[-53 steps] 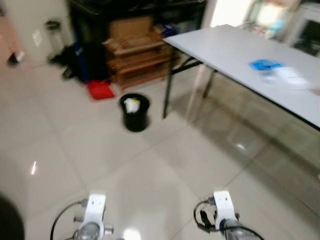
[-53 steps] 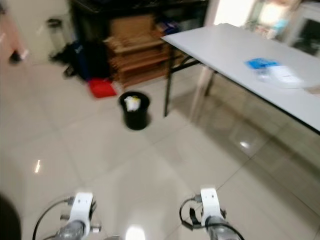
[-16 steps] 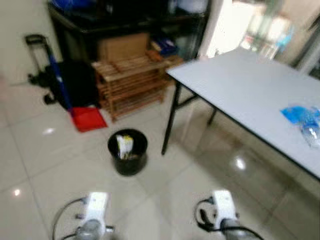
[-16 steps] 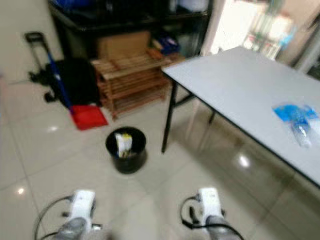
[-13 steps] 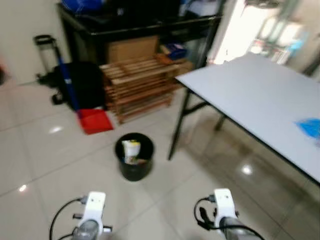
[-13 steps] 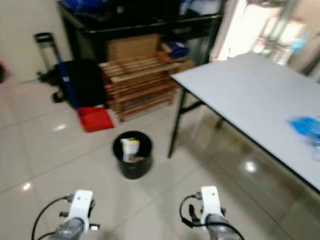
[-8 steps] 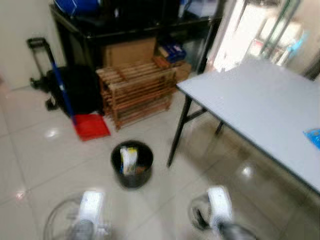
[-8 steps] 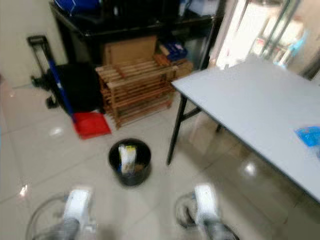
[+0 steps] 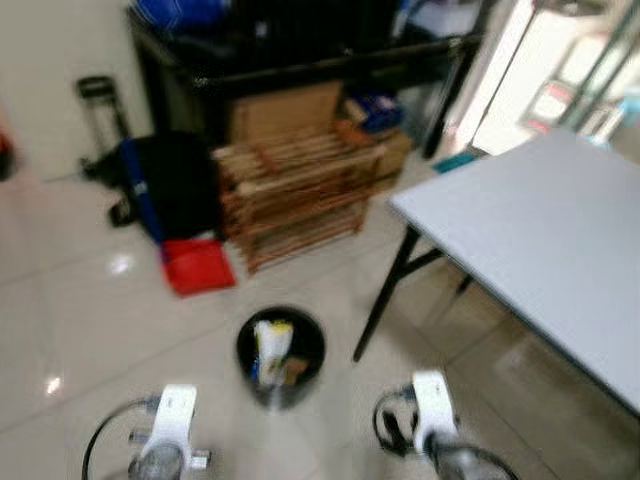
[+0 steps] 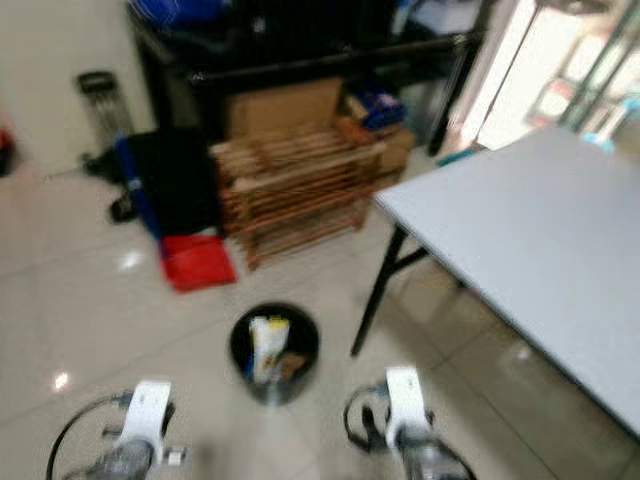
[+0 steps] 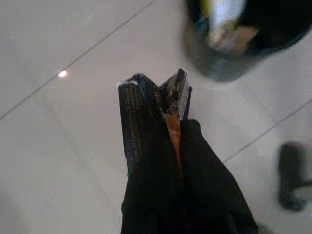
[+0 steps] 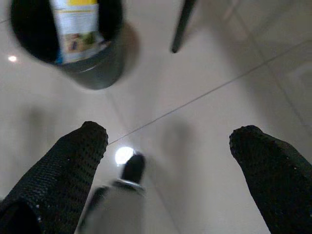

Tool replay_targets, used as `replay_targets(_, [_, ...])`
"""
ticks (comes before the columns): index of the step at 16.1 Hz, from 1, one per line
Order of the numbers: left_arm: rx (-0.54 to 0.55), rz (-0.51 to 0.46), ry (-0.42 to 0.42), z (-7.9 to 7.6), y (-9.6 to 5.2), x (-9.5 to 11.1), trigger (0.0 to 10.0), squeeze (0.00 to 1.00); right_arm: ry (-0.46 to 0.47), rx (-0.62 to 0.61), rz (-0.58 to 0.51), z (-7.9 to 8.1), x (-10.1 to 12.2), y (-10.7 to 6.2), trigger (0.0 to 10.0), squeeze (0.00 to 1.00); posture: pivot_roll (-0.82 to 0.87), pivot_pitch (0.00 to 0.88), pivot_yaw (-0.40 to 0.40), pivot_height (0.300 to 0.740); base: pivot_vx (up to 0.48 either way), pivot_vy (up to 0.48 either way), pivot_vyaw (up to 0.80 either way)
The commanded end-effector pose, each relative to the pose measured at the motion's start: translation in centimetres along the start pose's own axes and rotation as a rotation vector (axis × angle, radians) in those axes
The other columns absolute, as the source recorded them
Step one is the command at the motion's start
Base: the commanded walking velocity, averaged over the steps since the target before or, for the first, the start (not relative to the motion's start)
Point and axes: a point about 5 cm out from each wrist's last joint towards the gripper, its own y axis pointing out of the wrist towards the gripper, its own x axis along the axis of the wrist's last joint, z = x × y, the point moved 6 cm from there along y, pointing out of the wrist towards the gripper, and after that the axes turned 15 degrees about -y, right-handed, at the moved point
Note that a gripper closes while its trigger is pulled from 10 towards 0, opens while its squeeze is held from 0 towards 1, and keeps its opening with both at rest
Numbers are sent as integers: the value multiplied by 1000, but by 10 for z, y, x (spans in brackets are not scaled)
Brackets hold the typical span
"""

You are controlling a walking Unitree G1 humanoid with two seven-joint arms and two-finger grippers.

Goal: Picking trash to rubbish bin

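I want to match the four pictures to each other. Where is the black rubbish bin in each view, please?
Left eye view: black rubbish bin on the floor, low centre, between the arms.
Right eye view: low centre, slightly further left.
Left wrist view: beyond the left tool, which pinches a dark wrapper.
Right wrist view: ahead of the open right tool.
Shared landmark: the white and yellow carton inside the bin.

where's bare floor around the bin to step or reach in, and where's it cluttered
Bare tile lies left of the black bin toward the wall, and in front of it by the left pincer, shut on a dark wrapper. Right, the table leg stands close. Behind, the red dustpan and wooden rack crowd it.
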Motion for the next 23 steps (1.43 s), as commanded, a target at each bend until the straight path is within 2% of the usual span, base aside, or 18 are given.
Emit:
replay_targets(1, [-4, 9, -4, -2, -1, -4, 10000, 0, 1, -14, -2, -4, 3, 1, 10000, 0, 22, 33, -90, 740, 461, 0, 0])
replay_targets(5, [-4, 12, -3, -1, -1, -5, 10000, 0, 14, -10, -4, -3, 4, 1, 10000, 0, 20, 35, -88, 740, 459, 0, 0])
replay_targets(8, [-8, 12, -3, -2, -1, -4, 10000, 0, 13, -3, -11, -2, 5, 1, 10000, 0, 21, 36, -91, 740, 461, 0, -800])
replay_targets(11, [-10, 13, -3, -2, -1, -5, 10000, 0, 18, -22, -15, -6, 6, 1, 10000, 0, 20, 38, -91, 740, 461, 0, 0])
replay_targets(17, [-14, -1, -5, -4, -1, -2, 10000, 0, 24, -9, -18, -4, 6, 1, 10000, 0, 21, 37, -91, 740, 458, 0, 0])
replay_targets(23, [-38, -19, -21, -9, 0, 2, 10000, 0, 30, 5, -14, -1, 5, 1, 10000, 0, 20, 37, -88, 740, 50, 0, 0])
